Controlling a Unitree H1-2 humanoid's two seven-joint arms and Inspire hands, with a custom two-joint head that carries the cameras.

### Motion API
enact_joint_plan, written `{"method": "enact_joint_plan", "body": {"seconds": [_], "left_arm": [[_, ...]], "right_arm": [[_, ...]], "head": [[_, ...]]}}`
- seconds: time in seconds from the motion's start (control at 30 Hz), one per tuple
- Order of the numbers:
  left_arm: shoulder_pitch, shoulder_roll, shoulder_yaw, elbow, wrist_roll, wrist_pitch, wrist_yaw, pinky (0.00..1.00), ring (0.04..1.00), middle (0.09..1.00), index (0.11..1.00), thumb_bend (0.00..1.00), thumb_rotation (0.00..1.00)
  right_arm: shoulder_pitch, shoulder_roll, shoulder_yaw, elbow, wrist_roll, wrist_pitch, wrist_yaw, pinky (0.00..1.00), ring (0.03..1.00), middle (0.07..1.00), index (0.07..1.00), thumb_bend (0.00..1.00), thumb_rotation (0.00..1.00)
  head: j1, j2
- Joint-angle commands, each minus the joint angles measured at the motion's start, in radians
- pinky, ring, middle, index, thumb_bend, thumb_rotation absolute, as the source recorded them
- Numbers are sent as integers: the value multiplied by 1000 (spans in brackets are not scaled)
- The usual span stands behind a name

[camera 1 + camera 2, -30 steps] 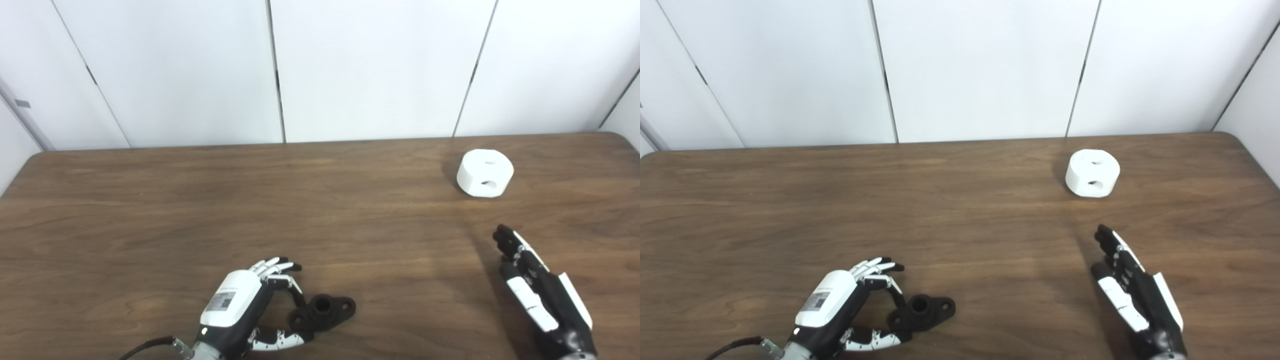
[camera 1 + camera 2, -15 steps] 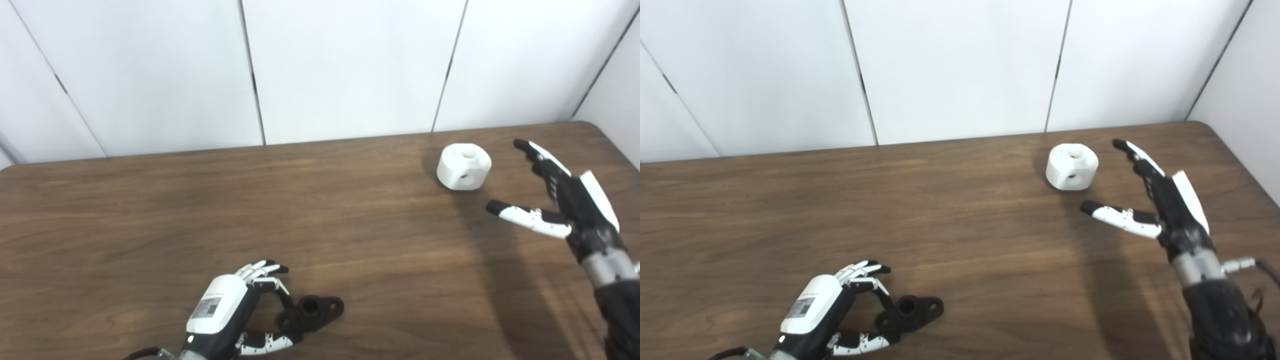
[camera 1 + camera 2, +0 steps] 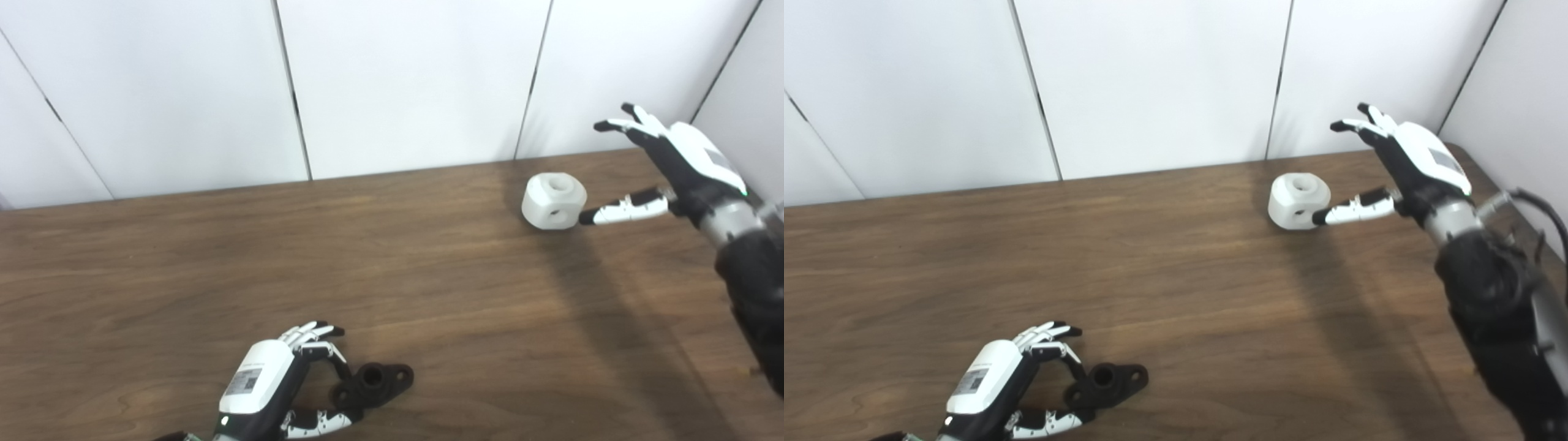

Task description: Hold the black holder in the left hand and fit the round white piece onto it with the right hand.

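My right hand is spread and empty beside the round white piece at far right, which looks rigid, light and smooth; I would grasp its curved sides.

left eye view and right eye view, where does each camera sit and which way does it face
Left eye view: on the head, looking down at the table; shows the left hand by the black holder.
Right eye view: beside it, facing alike; shows the right hand open by the round white piece.
Shared: both hands, both parts, white wall.
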Motion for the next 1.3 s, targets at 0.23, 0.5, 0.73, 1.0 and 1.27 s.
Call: {"method": "enact_joint_plan", "body": {"seconds": [0.23, 0.5, 0.73, 1.0, 1.27], "left_arm": [[34, 4, -24, 28, 0, 43, -77, 866, 896, 836, 491, 505, 40], [32, 2, -25, 26, 2, 45, -77, 862, 894, 834, 491, 505, 40], [34, -2, -23, 24, 1, 46, -73, 862, 891, 831, 491, 505, 40], [31, -12, -24, 17, 4, 63, -84, 868, 898, 833, 491, 504, 40], [33, -16, -23, 21, 3, 60, -79, 869, 898, 831, 491, 504, 40]], "right_arm": [[-200, -75, 87, 137, -57, -5, 99, 973, 1000, 1000, 814, 978, 219], [-277, -74, 161, 247, -90, -48, 127, 991, 1000, 1000, 758, 961, 198], [-322, -85, 217, 315, -109, -68, 183, 1000, 1000, 1000, 748, 949, 208], [-382, -81, 255, 409, -125, -101, 211, 1000, 1000, 1000, 752, 952, 200], [-406, -64, 273, 466, -132, -102, 221, 1000, 1000, 1000, 770, 966, 208]], "head": [[-13, -2], [-14, -3], [-22, -3], [-16, -4], [-13, -5]]}}
